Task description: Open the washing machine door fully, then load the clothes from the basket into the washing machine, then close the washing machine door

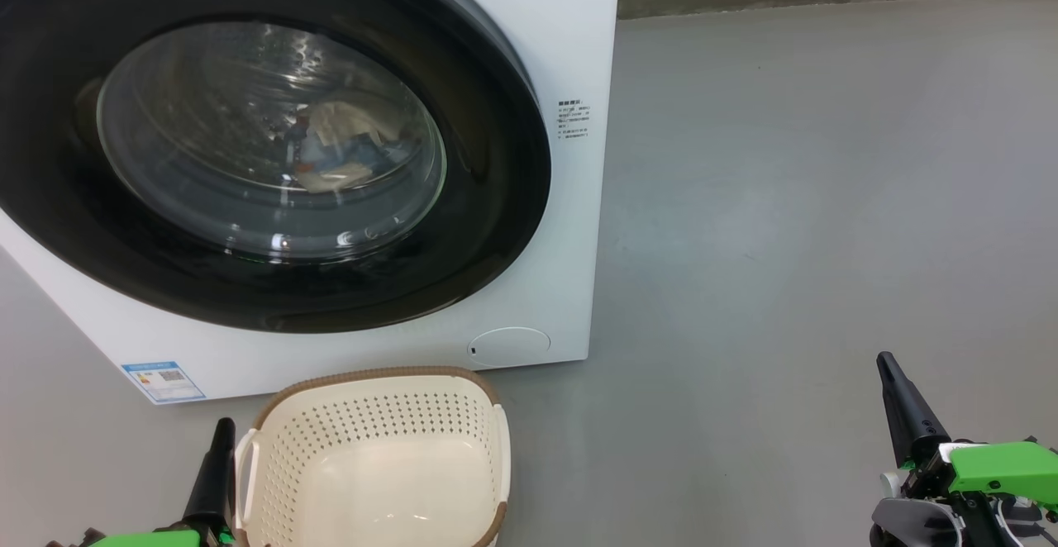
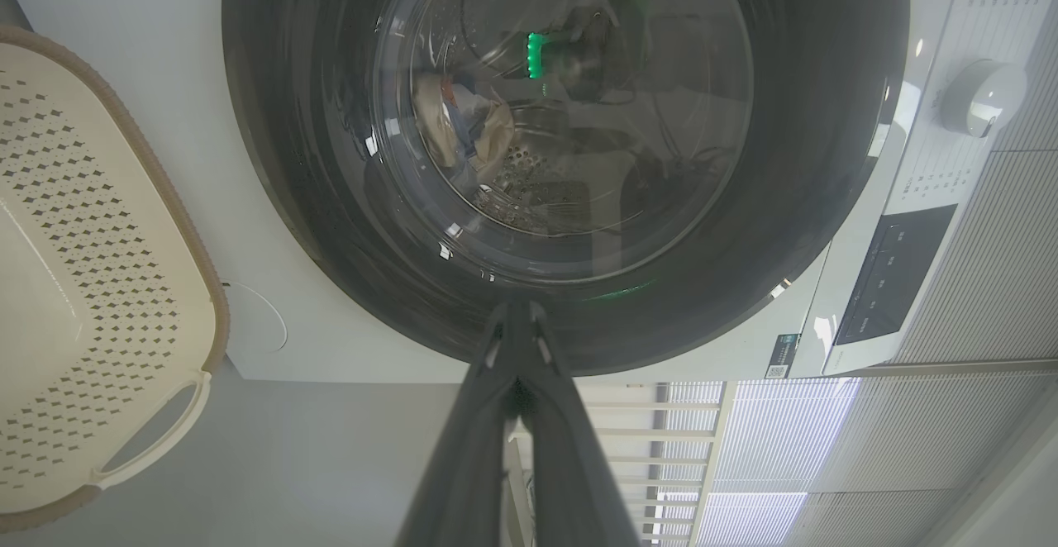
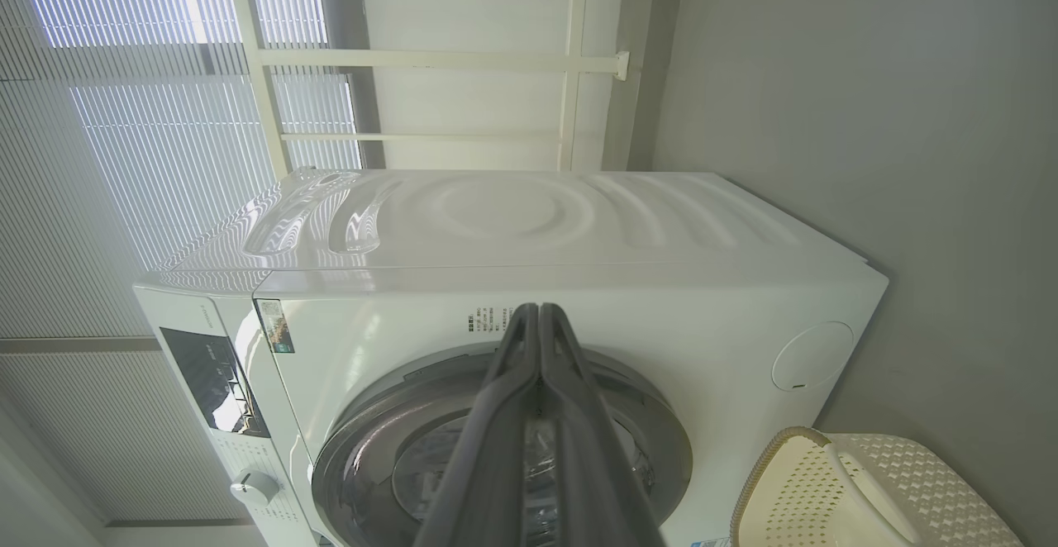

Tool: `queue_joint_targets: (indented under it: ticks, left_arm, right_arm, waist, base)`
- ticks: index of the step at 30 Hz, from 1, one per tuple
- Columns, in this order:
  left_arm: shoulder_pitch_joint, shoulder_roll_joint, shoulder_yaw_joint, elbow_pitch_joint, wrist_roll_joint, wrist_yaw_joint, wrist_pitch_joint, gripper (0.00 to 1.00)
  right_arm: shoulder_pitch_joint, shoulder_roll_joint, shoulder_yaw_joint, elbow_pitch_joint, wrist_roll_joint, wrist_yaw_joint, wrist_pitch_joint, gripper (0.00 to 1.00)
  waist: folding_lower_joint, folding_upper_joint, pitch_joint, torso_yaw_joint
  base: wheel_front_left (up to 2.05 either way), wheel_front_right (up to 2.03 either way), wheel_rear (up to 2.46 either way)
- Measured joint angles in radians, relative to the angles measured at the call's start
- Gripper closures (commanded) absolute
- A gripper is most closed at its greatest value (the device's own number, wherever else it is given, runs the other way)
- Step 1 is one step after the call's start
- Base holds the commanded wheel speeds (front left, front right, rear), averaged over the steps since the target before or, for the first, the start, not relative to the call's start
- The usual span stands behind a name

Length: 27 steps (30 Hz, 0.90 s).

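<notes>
door (image 1: 496,200) looks shut, clothes (image 1: 339,146) inside, basket (image 1: 372,373) at 6 o'clock bare; left pincer (image 1: 223,430) and right pincer (image 1: 891,369) clenched empty, best parked clear.

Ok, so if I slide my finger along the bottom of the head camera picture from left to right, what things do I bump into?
left gripper → basket → grey floor → right gripper
</notes>
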Motion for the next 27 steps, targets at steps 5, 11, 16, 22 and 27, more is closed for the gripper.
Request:
queue_joint_targets:
  ticks: [5,11,16,22,27]
  left_arm:
    - [0.0,0.0,0.0,0.0,0.0,0.0,0.0,1.0]
    - [0.0,0.0,0.0,0.0,0.0,0.0,0.0,1.0]
    - [0.0,0.0,0.0,0.0,0.0,0.0,0.0,1.0]
    - [0.0,0.0,0.0,0.0,0.0,0.0,0.0,1.0]
    - [0.0,0.0,0.0,0.0,0.0,0.0,0.0,1.0]
  right_arm:
    - [0.0,0.0,0.0,0.0,0.0,0.0,0.0,1.0]
    - [0.0,0.0,0.0,0.0,0.0,0.0,0.0,1.0]
    - [0.0,0.0,0.0,0.0,0.0,0.0,0.0,1.0]
    - [0.0,0.0,0.0,0.0,0.0,0.0,0.0,1.0]
    - [0.0,0.0,0.0,0.0,0.0,0.0,0.0,1.0]
  waist:
    - [0.0,0.0,0.0,0.0]
    - [0.0,0.0,0.0,0.0]
    - [0.0,0.0,0.0,0.0]
    - [0.0001,0.0,0.0,0.0]
    - [0.0,0.0,0.0,0.0]
  base:
    - [0.0,0.0,0.0]
    - [0.0,0.0,0.0]
    - [0.0,0.0,0.0]
    - [0.0,0.0,0.0]
    - [0.0,0.0,0.0]
